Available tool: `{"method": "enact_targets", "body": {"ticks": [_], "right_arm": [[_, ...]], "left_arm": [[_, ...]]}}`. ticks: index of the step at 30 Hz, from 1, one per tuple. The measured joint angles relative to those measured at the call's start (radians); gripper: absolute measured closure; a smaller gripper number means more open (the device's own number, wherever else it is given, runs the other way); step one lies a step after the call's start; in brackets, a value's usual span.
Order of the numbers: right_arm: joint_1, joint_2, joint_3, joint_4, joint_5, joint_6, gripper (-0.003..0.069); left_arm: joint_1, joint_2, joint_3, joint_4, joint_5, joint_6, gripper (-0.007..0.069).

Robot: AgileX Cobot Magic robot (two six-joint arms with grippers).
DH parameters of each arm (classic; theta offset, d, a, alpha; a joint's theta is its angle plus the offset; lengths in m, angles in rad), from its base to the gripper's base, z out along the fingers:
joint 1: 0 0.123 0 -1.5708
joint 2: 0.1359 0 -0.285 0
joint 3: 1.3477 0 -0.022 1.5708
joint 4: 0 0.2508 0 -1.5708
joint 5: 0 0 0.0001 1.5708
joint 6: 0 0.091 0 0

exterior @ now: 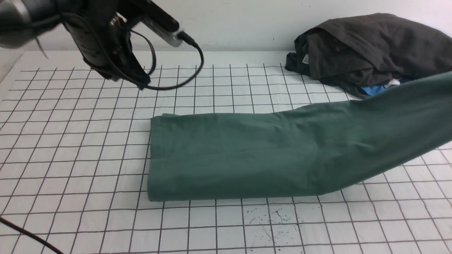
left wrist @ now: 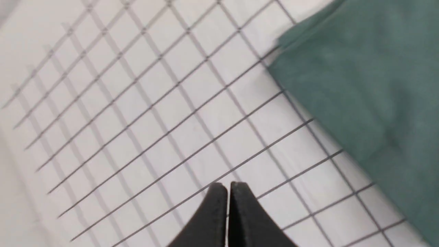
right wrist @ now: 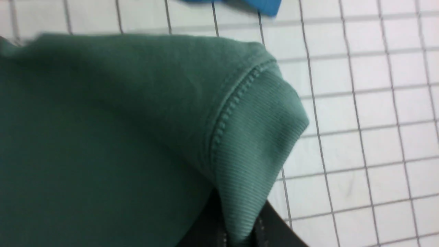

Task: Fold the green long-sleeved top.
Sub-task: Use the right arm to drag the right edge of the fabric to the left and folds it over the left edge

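Two claws are at work, and only one has anything in it. The left claw [left wrist: 228, 187] is pressed together with nothing between its tips, hanging in the air above the bare far left part of the table [exterior: 70, 141], well apart from the cloth. The right claw [right wrist: 238, 236] is out of the front view; its wrist view shows its dark jaws pinching a ribbed, stitched edge of the green long-sleeved top [exterior: 247, 155].

That top is folded into a long band across the middle of the table. Its left end lies flat and square on the gridded white cover, near the middle. Toward the right the band lifts off the surface and climbs out past the right edge of the front view, with a gap showing under it near the table's right edge.

At the far right corner sits a heap of dark grey clothing [exterior: 370, 46]. A bright blue piece [exterior: 374, 90] peeks out from under its near side, just behind the raised green band. Whether the green cloth touches either one cannot be told.
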Motion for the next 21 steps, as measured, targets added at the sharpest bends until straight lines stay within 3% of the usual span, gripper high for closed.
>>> {"method": "enact_targets", "body": {"ticks": [3, 5, 15, 21], "right_arm": [[0.051, -0.045, -0.071, 0.041, 0.031, -0.053, 0.0638], [0.138, -0.069, -0.133, 0.097, 0.052, -0.103, 0.0638], [0.648, 0.104, -0.217, 0.186, -0.053, -0.148, 0.0638], [0.792, 0.318, -0.281, 0.201, -0.161, -0.148, 0.0638]], "left_arm": [[0.000, -0.081, 0.000, 0.015, 0.041, -0.020, 0.0632], [0.000, -0.170, 0.000, 0.025, 0.074, -0.035, 0.0632], [0.000, -0.459, -0.002, 0.028, 0.166, -0.103, 0.0632], [0.000, -0.523, 0.018, -0.003, 0.169, -0.115, 0.0632]]}}
